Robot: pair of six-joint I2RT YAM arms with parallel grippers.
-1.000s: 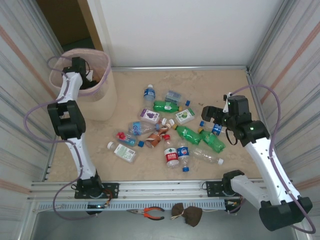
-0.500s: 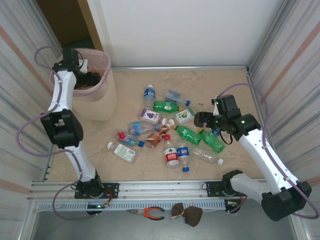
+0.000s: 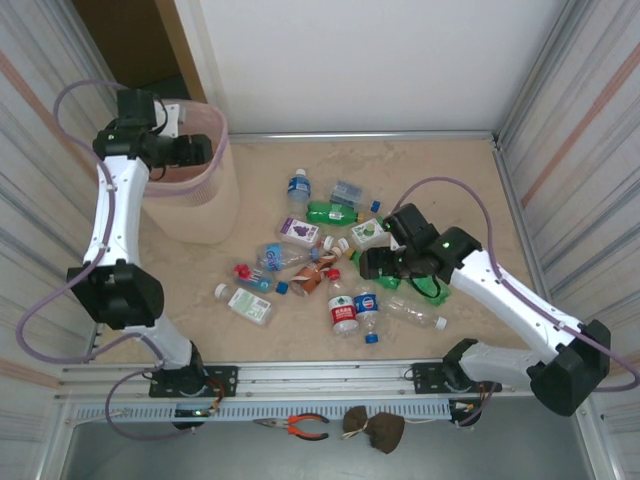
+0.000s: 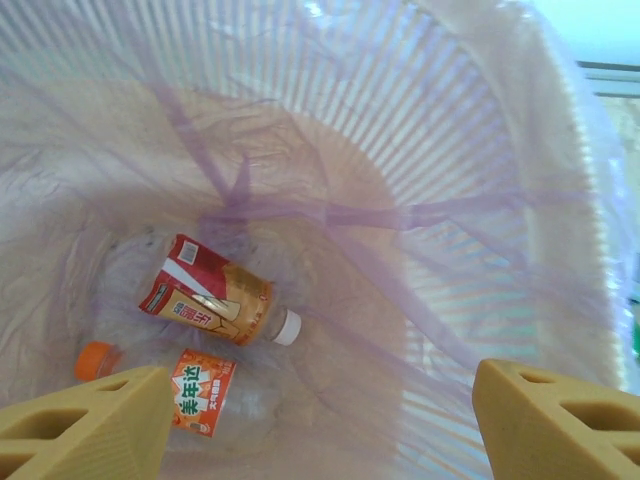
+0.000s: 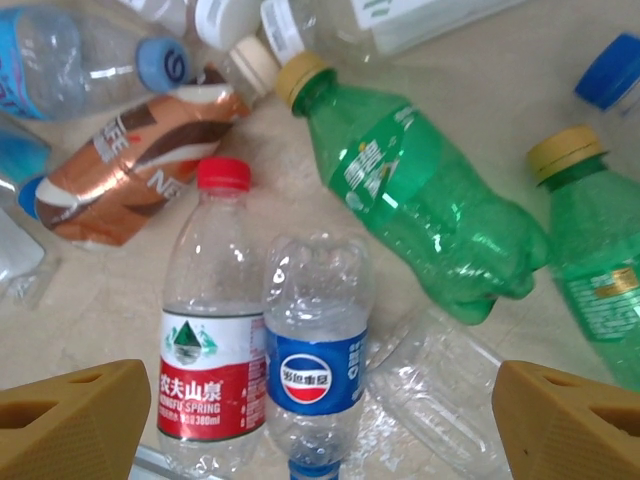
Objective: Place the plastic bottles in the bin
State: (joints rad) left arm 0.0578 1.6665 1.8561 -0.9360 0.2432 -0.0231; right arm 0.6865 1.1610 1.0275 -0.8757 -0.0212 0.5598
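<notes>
Barely begun: two bottles (image 4: 215,300) inside bin (image 3: 207,205) (perhaps more hidden). Over bin, left gripper (image 3: 200,150), jaws spread, empty. Right of bin, dozen-odd loose; right gripper (image 5: 320,390) above, jaws spread.

The bin (image 3: 207,205) stands in the table's (image 3: 450,170) far left corner, two bottles (image 4: 215,303) lying in it beneath the left gripper (image 3: 193,150); the other plastic bottles (image 3: 343,313) lie scattered mid-table to its right, under the right gripper (image 3: 366,265).
</notes>
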